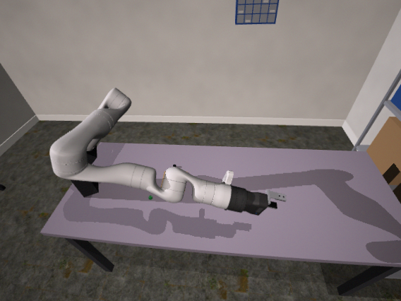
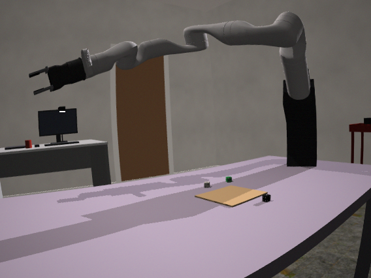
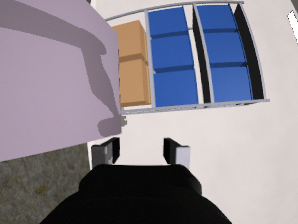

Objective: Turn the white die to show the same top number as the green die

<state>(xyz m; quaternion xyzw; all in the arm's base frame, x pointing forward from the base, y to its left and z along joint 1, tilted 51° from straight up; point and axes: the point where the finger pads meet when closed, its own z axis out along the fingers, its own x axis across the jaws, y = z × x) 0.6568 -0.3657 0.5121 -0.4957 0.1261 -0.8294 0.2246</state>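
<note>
The white die [image 2: 207, 185] sits on the table beside the mat, off it; the arm hides it in the top view. The tan mat [image 2: 217, 196] lies flat and is mostly hidden behind the arm in the top view. The green die [image 2: 228, 179] [image 1: 150, 197] sits on the table behind the mat in the exterior view. The black die [image 2: 266, 198] [image 1: 174, 165] sits by the mat's right corner in the exterior view. The numbers on top are too small to read. My gripper [image 2: 31, 84] [image 3: 141, 147] is open and empty, high above the table and far from the dice.
The arm stretches high over the purple table [image 1: 300, 226] [image 2: 183, 241]. A shelf with blue bins [image 3: 172, 50] and brown boxes [image 3: 134, 82] stands beyond the table's end. A desk with a monitor [image 2: 57, 122] stands in the background of the exterior view.
</note>
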